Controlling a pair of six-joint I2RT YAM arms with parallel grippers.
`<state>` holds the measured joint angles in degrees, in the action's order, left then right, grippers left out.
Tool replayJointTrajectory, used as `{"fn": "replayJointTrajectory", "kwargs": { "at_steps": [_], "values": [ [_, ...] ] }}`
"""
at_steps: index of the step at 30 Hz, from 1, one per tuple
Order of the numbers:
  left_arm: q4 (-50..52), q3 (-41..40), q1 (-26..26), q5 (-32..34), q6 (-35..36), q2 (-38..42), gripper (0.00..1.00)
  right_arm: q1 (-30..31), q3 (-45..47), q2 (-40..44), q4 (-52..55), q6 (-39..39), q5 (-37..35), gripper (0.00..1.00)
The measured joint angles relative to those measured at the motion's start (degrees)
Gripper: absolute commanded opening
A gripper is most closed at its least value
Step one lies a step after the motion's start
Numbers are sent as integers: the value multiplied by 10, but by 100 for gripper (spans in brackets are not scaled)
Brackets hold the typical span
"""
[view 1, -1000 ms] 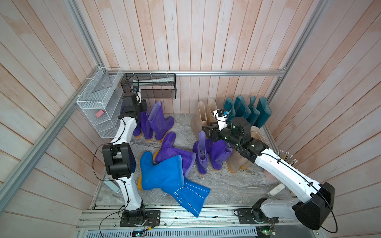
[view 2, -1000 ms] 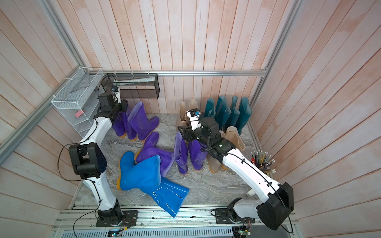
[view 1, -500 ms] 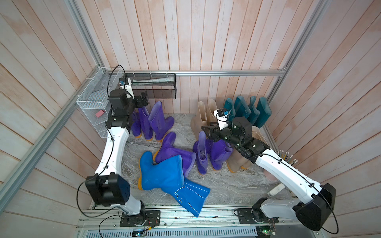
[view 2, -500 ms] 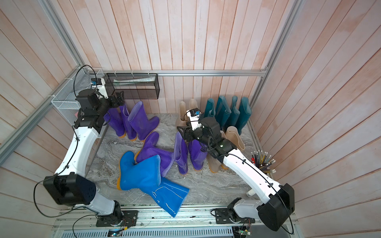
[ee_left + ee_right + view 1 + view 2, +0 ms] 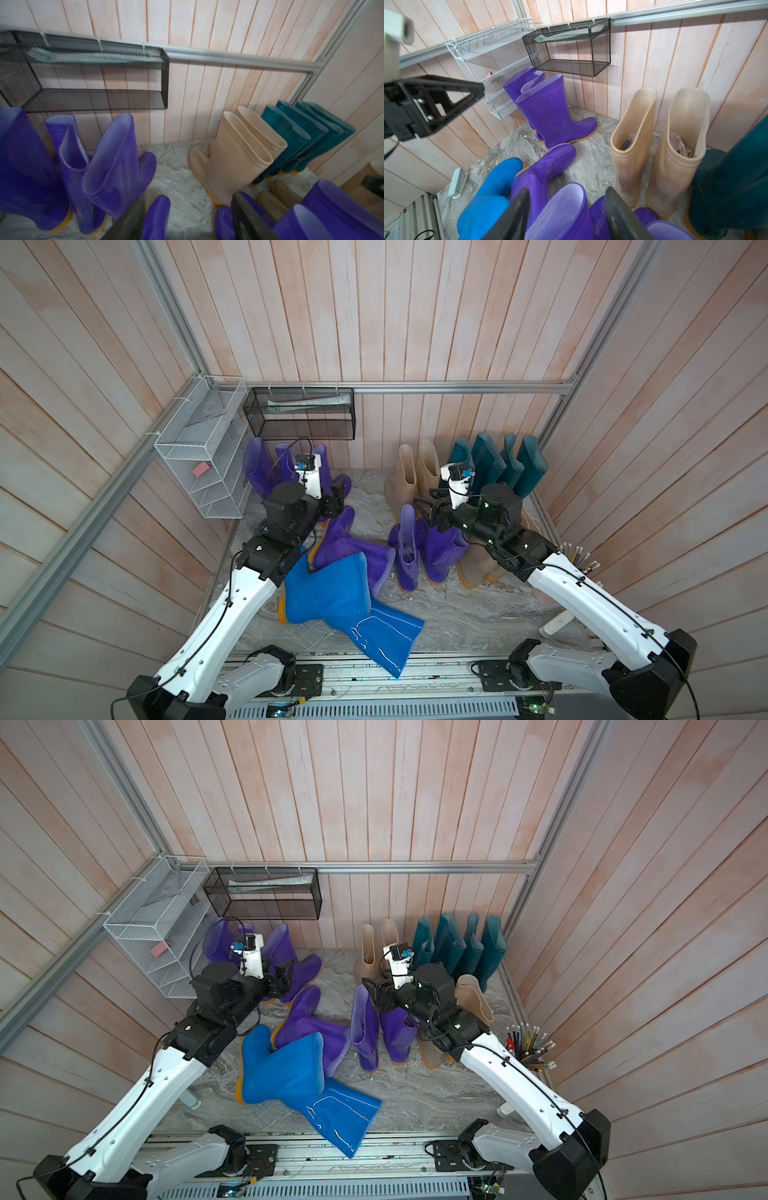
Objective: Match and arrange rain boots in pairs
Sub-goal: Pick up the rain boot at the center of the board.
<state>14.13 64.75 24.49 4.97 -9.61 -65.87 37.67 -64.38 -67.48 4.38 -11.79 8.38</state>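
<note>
Three purple rain boots (image 5: 266, 468) stand at the back left. Another purple one (image 5: 353, 547) lies in the middle, beside two upright purple ones (image 5: 409, 556). Two bright blue boots (image 5: 328, 593) lie at the front. A beige pair (image 5: 411, 477) and several teal boots (image 5: 498, 464) line the back wall. More beige boots (image 5: 473, 572) sit under my right arm. My left gripper (image 5: 187, 220) hangs open over bare floor near purple toes. My right gripper (image 5: 566, 216) is open, its jaws on either side of an upright purple boot's cuff (image 5: 560, 207) with a gap left.
A white wire rack (image 5: 199, 464) hangs on the left wall and a black mesh basket (image 5: 299, 414) on the back wall. A cup of pencils (image 5: 577, 560) stands at the right edge. A small white device (image 5: 555, 624) lies at the front right.
My left arm has pulled away from the back-left purple boots and swung up and toward the middle; its jaws widened. The right arm has barely moved.
</note>
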Motion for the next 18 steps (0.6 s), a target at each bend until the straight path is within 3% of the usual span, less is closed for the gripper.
{"fn": "replayJointTrajectory", "kwargs": {
  "at_steps": [6, 11, 18],
  "values": [
    [21, -20, 60, -13, -16, -115, 85, 5, 31, 13, 5, -2, -15, 63],
    [64, -11, 130, -38, -5, -118, 89, 5, 34, 35, 11, 0, -35, 66],
    [108, -17, 169, -49, -9, -88, 89, 5, 34, 36, 16, 11, -53, 67]
  ]
}}
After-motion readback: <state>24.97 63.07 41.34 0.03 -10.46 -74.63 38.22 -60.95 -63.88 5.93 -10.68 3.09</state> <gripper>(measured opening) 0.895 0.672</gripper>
